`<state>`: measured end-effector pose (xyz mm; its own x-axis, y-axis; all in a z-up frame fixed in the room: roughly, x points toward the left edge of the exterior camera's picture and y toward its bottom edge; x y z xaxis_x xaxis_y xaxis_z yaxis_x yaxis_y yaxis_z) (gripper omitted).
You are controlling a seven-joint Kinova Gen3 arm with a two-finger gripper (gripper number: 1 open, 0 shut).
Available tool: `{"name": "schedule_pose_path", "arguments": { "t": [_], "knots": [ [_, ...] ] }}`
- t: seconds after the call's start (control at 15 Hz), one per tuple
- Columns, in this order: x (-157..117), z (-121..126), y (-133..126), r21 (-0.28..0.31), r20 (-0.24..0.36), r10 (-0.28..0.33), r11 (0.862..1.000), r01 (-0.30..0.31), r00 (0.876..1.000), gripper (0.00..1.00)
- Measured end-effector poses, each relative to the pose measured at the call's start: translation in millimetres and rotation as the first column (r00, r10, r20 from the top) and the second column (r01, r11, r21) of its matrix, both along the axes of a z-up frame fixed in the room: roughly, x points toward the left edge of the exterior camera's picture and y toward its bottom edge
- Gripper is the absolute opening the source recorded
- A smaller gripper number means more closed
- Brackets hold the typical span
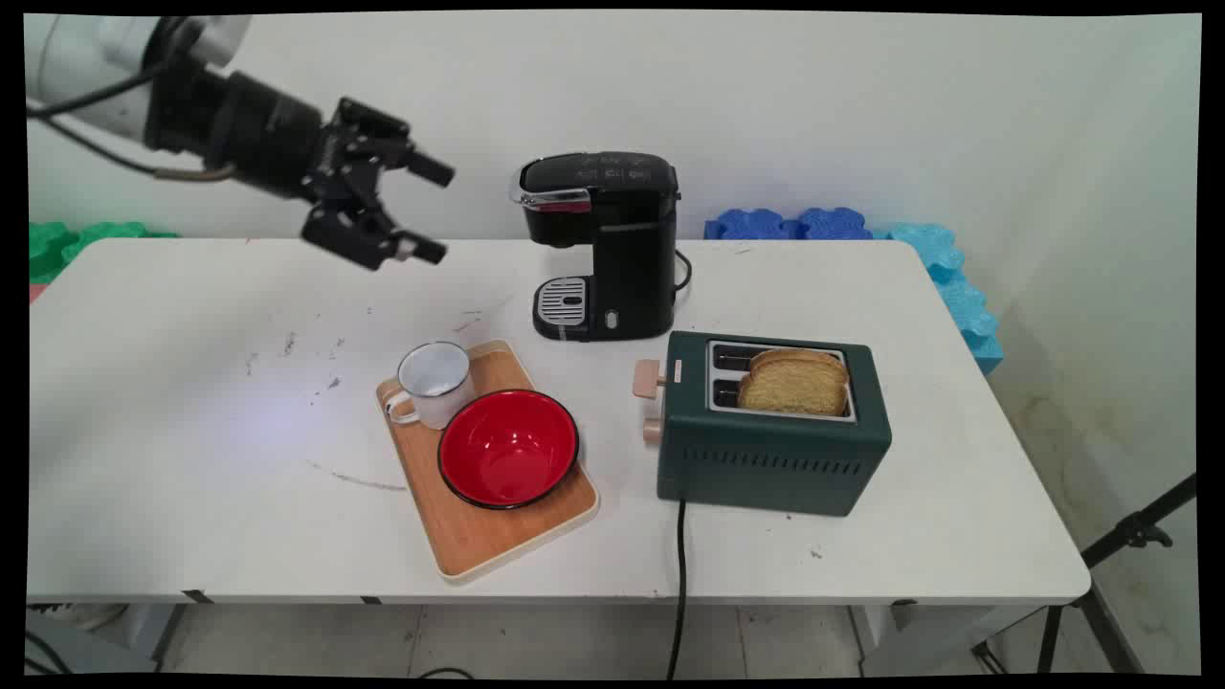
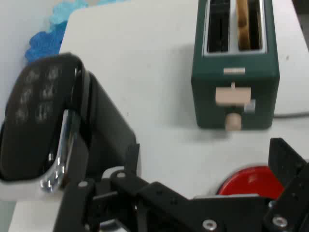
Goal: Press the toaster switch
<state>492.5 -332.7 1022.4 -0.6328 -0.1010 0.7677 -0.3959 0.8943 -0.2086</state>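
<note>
— Where was the gripper [image 1: 435, 211]?
— In the air over the table's [image 1: 172, 459] far left part, its fingers spread wide and holding nothing, pointing toward the black coffee maker [image 1: 603, 244] beside it.
— And around it?
— A wooden tray [image 1: 493, 536] lay nearer the front, carrying a white mug [image 1: 435, 381] that touched a red bowl [image 1: 507, 447]. Right of it stood a green toaster [image 1: 770, 445] with bread [image 1: 794, 381] in its slots.
</note>
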Motion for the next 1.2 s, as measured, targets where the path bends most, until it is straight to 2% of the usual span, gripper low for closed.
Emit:
{"name": "schedule_pose_path", "arguments": {
  "t": [0.4,0.6,0.87,0.93,1.2],
  "knots": [
    [-71.9,28.5,-26.7,0.008,-0.038,-0.007,1.000,0.007,0.999,1.00],
    [-101.9,28.8,-39.6,0.019,-0.031,-0.015,1.000,0.016,0.999,1.00],
    [-132.5,20.1,-53.9,0.066,-0.029,0.001,0.998,0.001,1.000,1.00],
    [-138.5,16.2,-57.3,0.079,-0.028,0.007,0.997,-0.005,1.000,0.00],
    [-158.4,-5.5,-67.9,0.126,-0.007,0.008,0.992,-0.008,1.000,0.00]
  ]
}}
